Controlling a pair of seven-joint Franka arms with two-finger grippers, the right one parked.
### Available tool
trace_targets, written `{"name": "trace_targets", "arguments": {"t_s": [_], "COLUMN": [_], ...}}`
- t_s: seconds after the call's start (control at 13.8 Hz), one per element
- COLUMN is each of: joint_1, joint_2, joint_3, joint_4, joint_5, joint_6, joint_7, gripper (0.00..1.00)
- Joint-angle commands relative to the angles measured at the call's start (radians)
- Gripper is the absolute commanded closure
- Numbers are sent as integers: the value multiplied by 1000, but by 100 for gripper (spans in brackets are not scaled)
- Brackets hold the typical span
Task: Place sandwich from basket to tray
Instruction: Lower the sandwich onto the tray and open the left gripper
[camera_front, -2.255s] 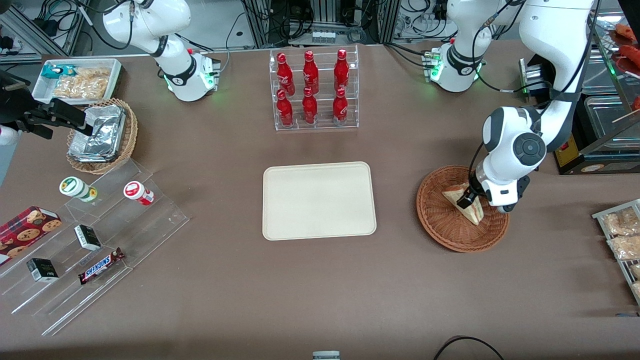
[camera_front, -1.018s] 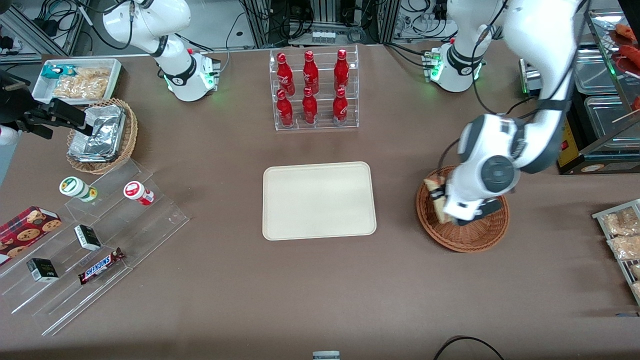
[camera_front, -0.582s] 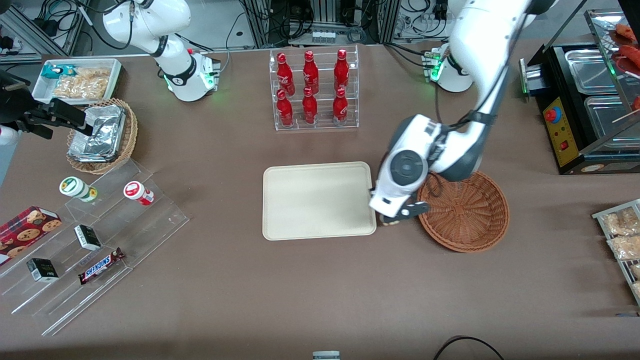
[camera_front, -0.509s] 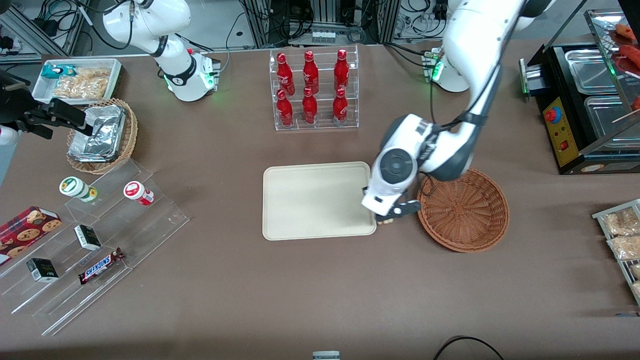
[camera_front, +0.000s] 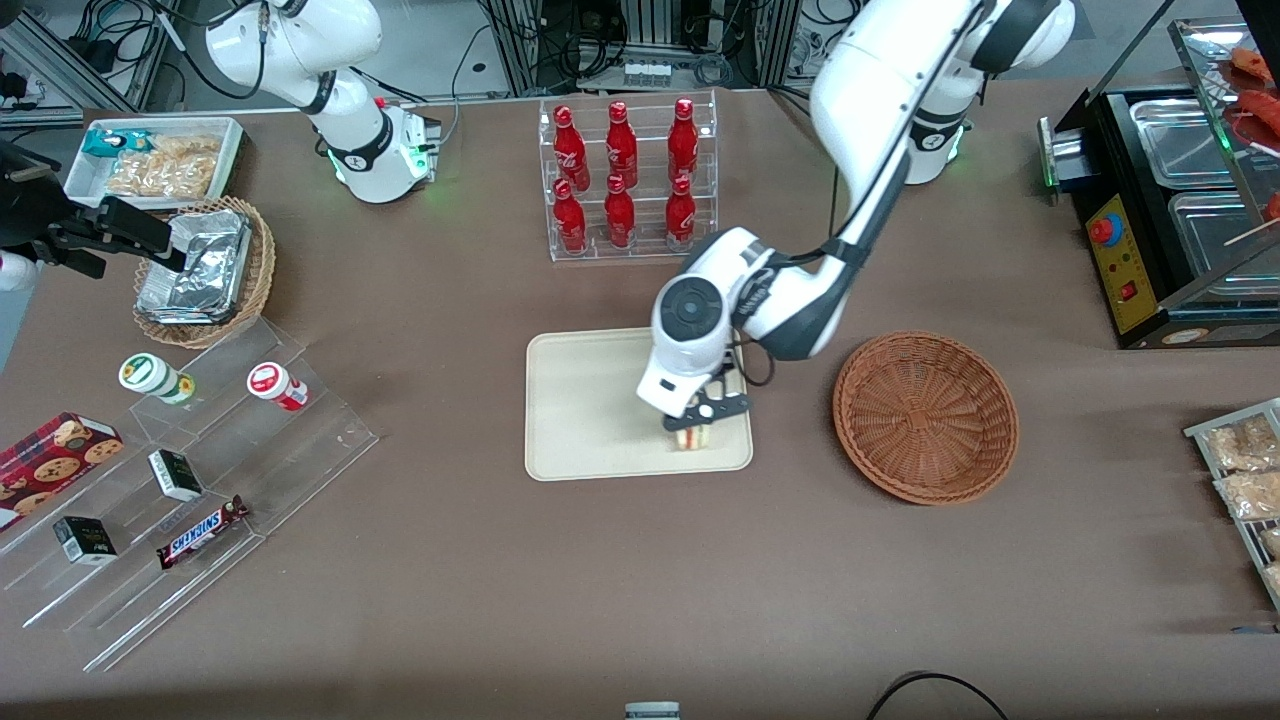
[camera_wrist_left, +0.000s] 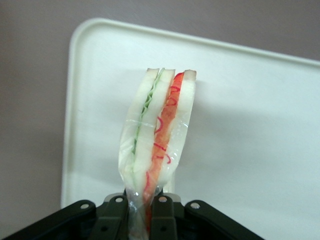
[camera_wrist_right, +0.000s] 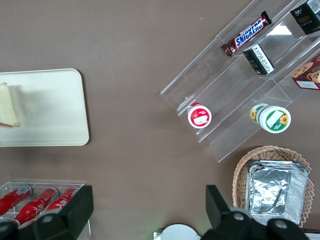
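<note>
My left gripper (camera_front: 692, 425) is shut on the sandwich (camera_front: 693, 436), a wrapped wedge of pale bread with green and red-orange filling, and holds it over the cream tray (camera_front: 590, 410), at the part nearest the basket and the front camera. In the left wrist view the fingers (camera_wrist_left: 162, 215) pinch the sandwich (camera_wrist_left: 157, 135) at its narrow end, with the tray (camera_wrist_left: 260, 130) beneath. The right wrist view shows the sandwich (camera_wrist_right: 8, 112) at the tray (camera_wrist_right: 50, 107). The reddish-brown wicker basket (camera_front: 925, 415) holds nothing and sits beside the tray, toward the working arm's end.
A clear rack of red bottles (camera_front: 625, 180) stands farther from the front camera than the tray. A tan basket of foil packets (camera_front: 205, 270), a white snack bin (camera_front: 155, 160) and a clear stepped shelf with snacks (camera_front: 180, 480) lie toward the parked arm's end.
My gripper lifted the sandwich out of the basket and carried it sideways over the tray's rim; the basket now holds nothing.
</note>
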Motion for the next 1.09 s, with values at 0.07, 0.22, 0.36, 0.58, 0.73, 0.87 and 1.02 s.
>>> {"name": "trace_targets", "arguments": {"t_s": [0.07, 0.22, 0.36, 0.58, 0.73, 0.87, 1.02], "joint_1": [-52, -54, -63, -74, -74, -72, -72], "joint_2": [58, 61, 87, 124, 123, 117, 97], "joint_3": [12, 12, 10, 10, 10, 10, 12], "joint_4": [97, 105, 132, 154, 154, 155, 157], "joint_5": [13, 10, 10, 9, 4, 3, 7], "joint_6": [-9, -9, -7, -6, -6, -7, -16], "joint_7": [-61, -61, -60, -63, -63, -64, -63], "gripper": [95, 95, 95, 94, 68, 0, 0]}}
